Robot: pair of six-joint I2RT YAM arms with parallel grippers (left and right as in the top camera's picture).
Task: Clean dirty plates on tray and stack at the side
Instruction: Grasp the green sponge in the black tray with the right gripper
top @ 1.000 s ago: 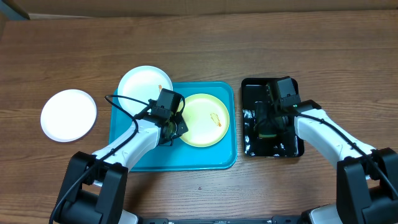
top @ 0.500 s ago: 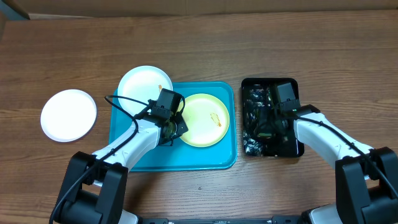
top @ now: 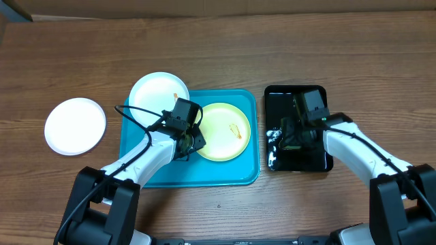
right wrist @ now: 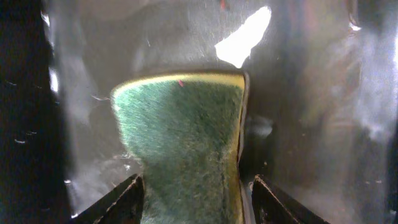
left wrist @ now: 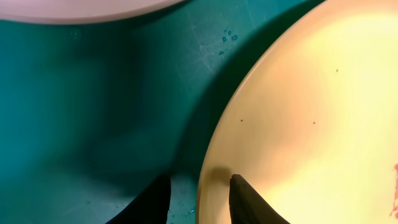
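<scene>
From overhead, the large turquoise rectangular plastic tray (top: 218,173) is seen at centre. The pale yellow-green round plate (top: 221,119) lies in its right half and is marked by an orange-brown smear (top: 237,130). A white round plate (top: 155,92) lies over the tray's far left corner, partly off it. A second white plate (top: 75,126) is set on the wooden table (top: 340,54), well apart to the left. The left gripper (top: 190,144) is placed at the yellow-green plate's near left edge, and the right gripper (top: 295,138) is lowered into the glossy black tray (top: 279,102).

In the left wrist view, the plate's rim is straddled by the two fingers (left wrist: 249,202) with gaps showing, so the plate is judged released rather than clamped.

In the right wrist view, the green-faced yellow sponge (right wrist: 180,137) lies between the closing jaws and is not yet grasped.

The rim should be clamped firmly before any wiping. The sponge should then be carried over flat, scouring face down, and pressed onto the smear.
</scene>
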